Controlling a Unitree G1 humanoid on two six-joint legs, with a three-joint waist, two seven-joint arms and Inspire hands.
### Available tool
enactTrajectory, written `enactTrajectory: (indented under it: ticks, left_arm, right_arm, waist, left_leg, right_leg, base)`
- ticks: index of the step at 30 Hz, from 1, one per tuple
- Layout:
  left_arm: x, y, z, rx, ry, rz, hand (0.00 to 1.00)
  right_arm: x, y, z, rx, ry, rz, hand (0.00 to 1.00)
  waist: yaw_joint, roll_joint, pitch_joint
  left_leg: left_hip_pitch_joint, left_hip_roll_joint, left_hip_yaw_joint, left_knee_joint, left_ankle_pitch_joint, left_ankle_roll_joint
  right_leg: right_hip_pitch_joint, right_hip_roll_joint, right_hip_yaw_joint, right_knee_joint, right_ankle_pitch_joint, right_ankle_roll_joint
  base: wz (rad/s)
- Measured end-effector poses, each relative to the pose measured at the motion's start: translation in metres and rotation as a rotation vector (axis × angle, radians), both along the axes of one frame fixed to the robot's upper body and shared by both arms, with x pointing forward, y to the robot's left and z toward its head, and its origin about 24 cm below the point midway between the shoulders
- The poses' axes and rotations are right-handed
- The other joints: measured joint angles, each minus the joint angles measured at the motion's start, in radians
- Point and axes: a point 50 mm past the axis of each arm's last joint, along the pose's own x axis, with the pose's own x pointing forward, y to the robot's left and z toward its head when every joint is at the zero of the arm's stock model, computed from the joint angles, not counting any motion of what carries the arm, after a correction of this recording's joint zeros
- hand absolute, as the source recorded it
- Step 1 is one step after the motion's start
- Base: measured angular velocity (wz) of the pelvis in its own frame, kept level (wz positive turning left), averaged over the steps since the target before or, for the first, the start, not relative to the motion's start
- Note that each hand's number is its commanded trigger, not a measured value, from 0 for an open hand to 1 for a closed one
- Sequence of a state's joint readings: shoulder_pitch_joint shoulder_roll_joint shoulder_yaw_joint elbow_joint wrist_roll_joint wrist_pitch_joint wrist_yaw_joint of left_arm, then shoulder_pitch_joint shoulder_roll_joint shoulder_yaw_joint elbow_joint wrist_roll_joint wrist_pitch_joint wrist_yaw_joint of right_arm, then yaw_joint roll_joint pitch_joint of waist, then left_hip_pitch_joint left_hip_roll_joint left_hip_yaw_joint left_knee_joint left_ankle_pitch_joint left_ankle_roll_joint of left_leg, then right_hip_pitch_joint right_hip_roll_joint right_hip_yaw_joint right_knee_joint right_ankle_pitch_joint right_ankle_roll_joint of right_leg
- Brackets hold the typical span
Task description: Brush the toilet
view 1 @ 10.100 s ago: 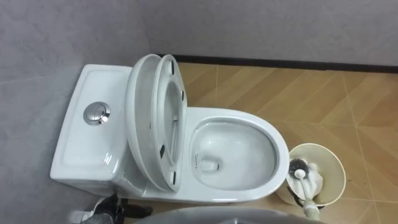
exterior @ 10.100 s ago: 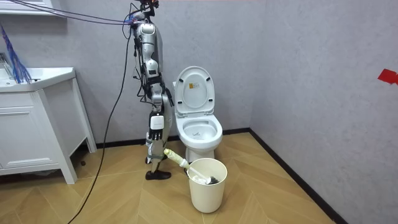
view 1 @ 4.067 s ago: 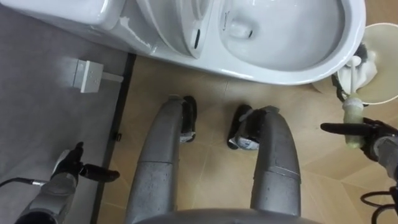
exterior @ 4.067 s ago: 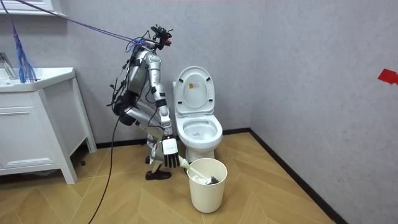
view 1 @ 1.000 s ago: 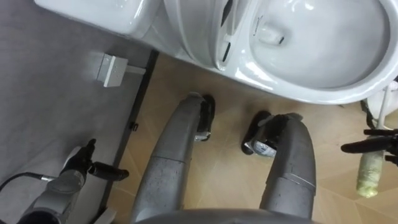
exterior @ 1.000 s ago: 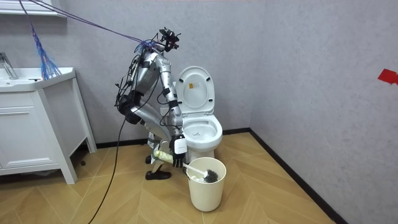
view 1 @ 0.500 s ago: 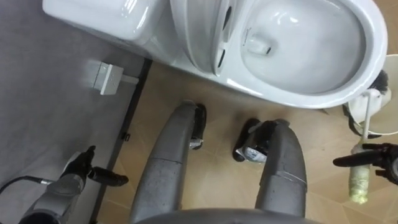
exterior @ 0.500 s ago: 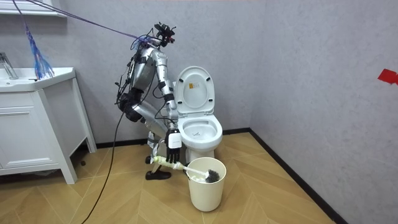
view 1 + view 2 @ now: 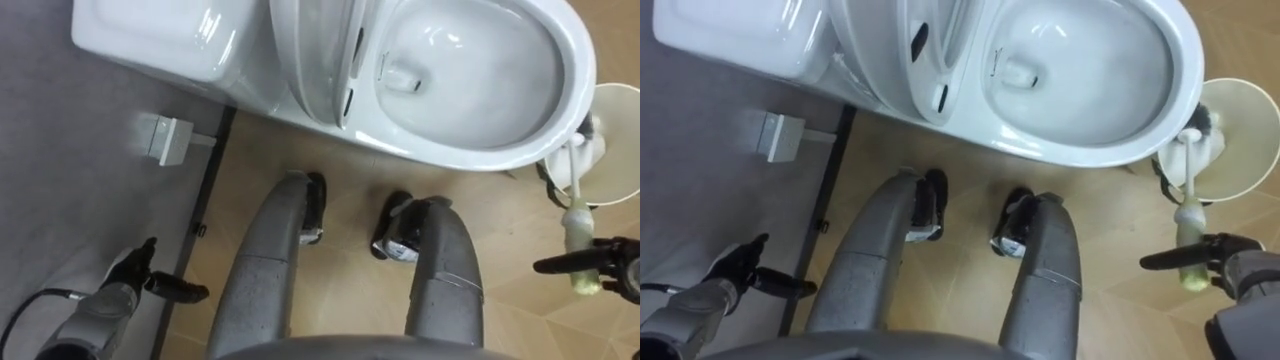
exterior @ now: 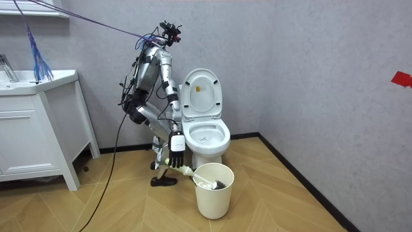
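Brush (image 9: 1188, 240) was by your open right hand (image 9: 1238, 268), low at your right side. The fingers were extended by its pale grip, with one dark finger sticking straight out past it. Your left hand (image 9: 128, 278) hung low at your left by the wall, fingers loosely spread and holding nothing. From the grip the thin handle ran away from you into the bucket (image 9: 1252, 110), where the brush head rested. The bucket stood just beside the front of the toilet (image 9: 470, 100). You stood bent forward at the bowl's side, feet close to its base. Farther off, the seat (image 9: 315, 60) stood raised against the tank (image 9: 150, 35).
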State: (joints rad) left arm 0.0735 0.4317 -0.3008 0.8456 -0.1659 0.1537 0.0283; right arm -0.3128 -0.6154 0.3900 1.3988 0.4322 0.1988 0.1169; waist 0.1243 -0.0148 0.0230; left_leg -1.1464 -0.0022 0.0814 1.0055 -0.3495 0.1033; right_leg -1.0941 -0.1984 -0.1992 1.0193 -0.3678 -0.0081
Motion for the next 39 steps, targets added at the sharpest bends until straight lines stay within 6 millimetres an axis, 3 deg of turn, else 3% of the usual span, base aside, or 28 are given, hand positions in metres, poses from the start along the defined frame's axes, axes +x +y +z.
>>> enactTrajectory:
  ticks: [24,39]
  left_arm:
    - [0.000,-0.006,-0.002,0.025,-0.017,0.023,0.00]
    - [0.000,-0.005,-0.002,0.027,-0.035,0.070,0.00]
  right_arm:
    - [0.012,0.016,-0.007,-0.050,-0.082,-0.127,0.00]
    - [0.022,0.016,-0.002,-0.026,-0.173,-0.246,0.00]
  waist:
    - [-0.004,-0.003,0.0039]
    - [-0.013,-0.014,0.0094]
  left_leg:
    - [-0.018,-0.011,0.003,-0.042,0.009,-0.005]
    - [-0.107,-0.012,0.025,0.003,0.009,0.002]
  right_leg:
    - [-0.028,-0.008,-0.001,-0.025,0.001,-0.002]
    - [-0.134,-0.016,0.029,0.038,-0.001,-0.002]
  base:
    - [0.00]
    - [0.00]
